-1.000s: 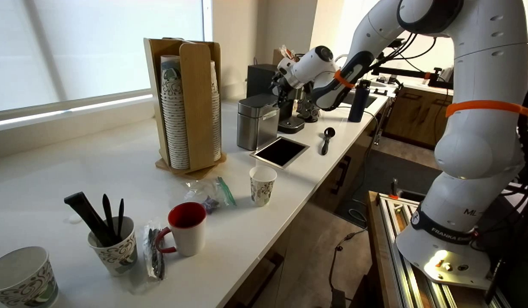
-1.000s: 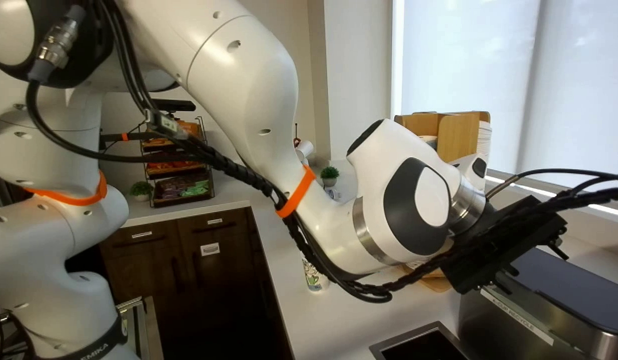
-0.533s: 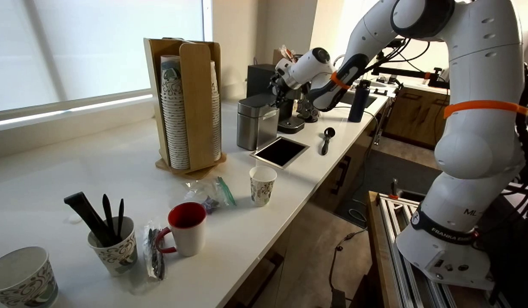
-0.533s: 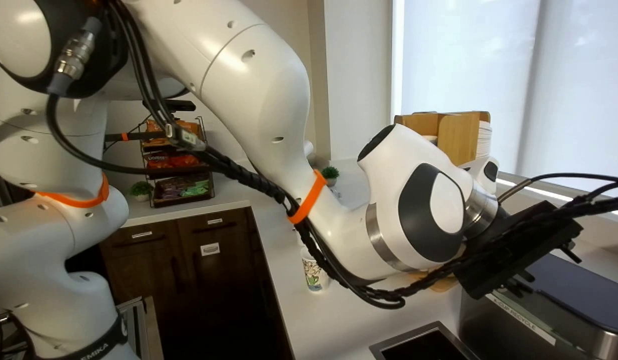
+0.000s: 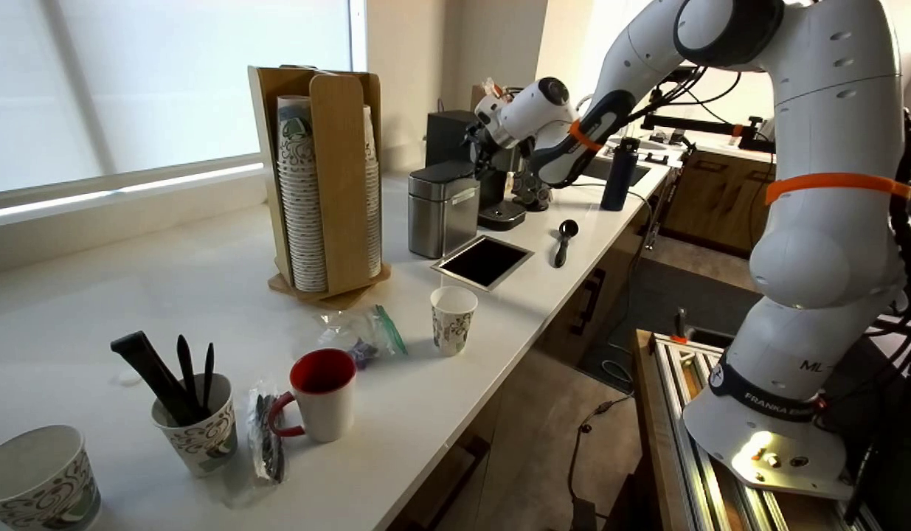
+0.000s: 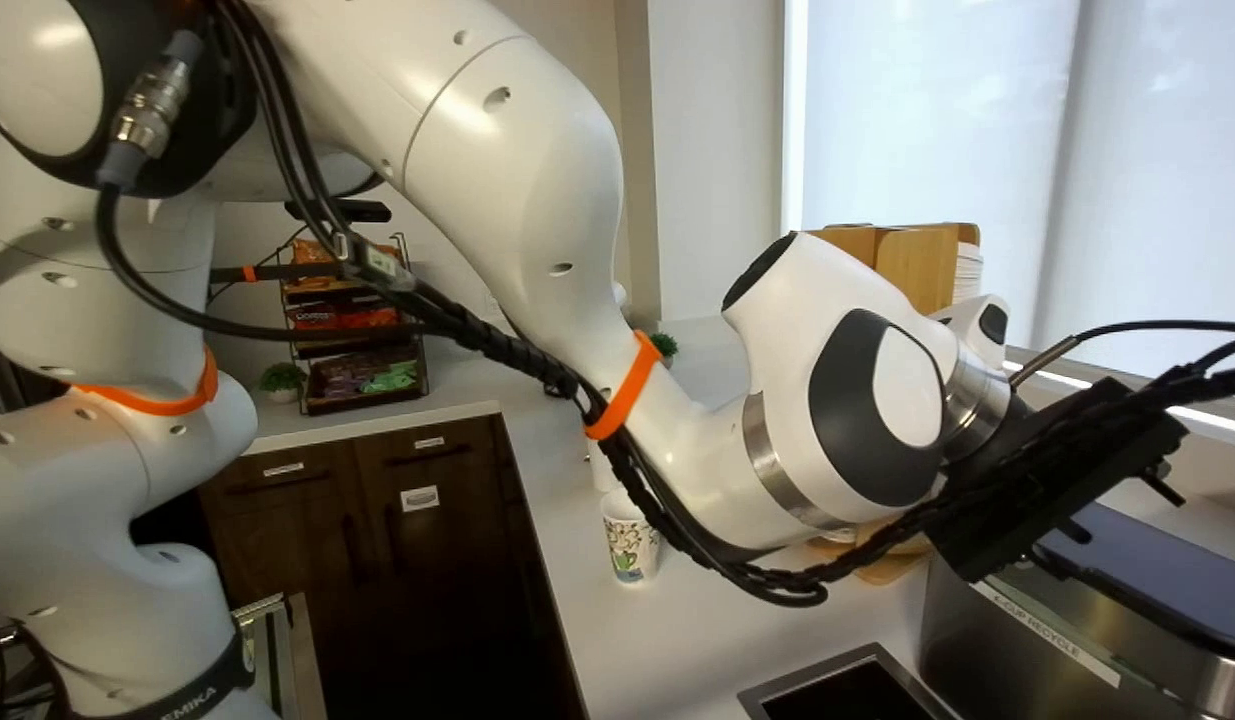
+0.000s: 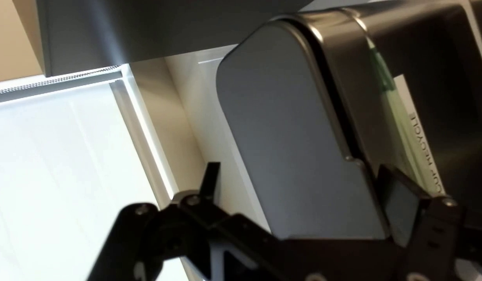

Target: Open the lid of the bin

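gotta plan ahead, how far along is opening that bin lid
Done: the open tool is at the lid, one finger beside its notched edge. In hand: a dark gap shows along part of that edge, so the lid may be slightly raised; contact is unclear. Left: full opening; it lies over the bin in both exterior views.

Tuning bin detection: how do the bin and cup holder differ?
The bin is silver-grey metal; the cup holder is tan wood. The cup holder stands taller than the bin. The bin has a flat lid on top; the cup holder has open bays with stacked cups. Both stand upright on the white counter.
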You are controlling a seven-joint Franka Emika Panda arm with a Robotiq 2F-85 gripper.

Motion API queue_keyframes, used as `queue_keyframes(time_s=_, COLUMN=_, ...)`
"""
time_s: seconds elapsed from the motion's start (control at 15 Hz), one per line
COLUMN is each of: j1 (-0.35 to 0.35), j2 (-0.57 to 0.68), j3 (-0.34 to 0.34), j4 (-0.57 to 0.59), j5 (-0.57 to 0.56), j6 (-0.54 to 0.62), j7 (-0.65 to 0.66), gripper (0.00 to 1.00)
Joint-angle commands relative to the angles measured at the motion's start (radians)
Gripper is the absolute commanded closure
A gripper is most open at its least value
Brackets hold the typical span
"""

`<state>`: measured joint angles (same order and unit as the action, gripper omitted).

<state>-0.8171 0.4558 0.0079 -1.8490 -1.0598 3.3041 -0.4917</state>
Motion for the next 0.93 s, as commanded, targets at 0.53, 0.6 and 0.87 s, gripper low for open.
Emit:
queue_keyframes(time_s=0.53, j1=-0.008, j2=0.046, j3=0.031, j4=0.144, j5=0.028, j6=-0.009, j7=-0.002, gripper=0.00)
queue_keyframes(time_s=0.6, j1=-0.009, j2=0.059, j3=0.042, j4=0.167, j5=0.033, j6=-0.019, j7=-0.005, gripper=0.00)
queue_keyframes(time_s=0.87, j1=-0.025, j2=0.117, j3=0.102, j4=0.268, j5=0.069, j6=-0.080, j7=-0.024, gripper=0.00)
